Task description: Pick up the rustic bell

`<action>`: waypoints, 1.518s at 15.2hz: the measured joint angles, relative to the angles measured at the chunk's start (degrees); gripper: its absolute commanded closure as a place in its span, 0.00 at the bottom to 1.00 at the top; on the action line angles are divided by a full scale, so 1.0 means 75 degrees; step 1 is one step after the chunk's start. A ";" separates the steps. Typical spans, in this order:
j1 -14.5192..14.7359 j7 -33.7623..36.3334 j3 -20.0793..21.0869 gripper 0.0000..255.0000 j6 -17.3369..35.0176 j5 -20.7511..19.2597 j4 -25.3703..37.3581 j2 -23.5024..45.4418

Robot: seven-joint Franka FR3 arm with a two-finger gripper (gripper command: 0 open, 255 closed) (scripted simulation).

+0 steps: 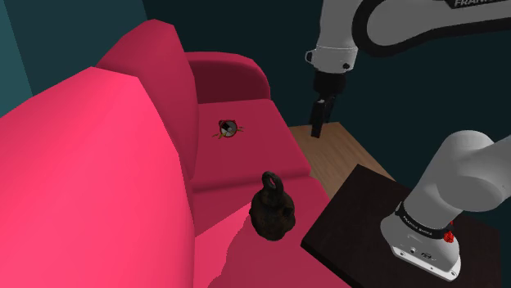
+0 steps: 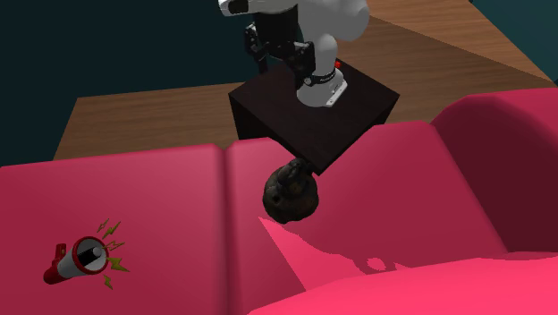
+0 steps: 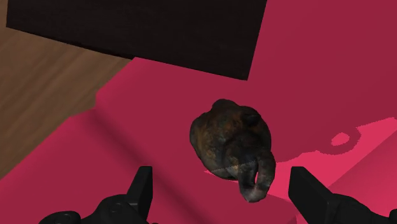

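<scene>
Wrist view looks down on the dark, rust-brown bell (image 3: 232,143), which stands upright on the red sofa (image 3: 127,133), on the seat near its front edge and just beside the black stand (image 3: 140,32). The fingers (image 3: 143,186) are spread apart with nothing between them, and hang well above the bell. A small red megaphone (image 2: 85,258) lies on another seat cushion, well apart from the bell.
</scene>
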 measured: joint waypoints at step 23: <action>0.0079 0.2205 0.1958 1.00 0.3445 -0.0517 0.0100 0.3994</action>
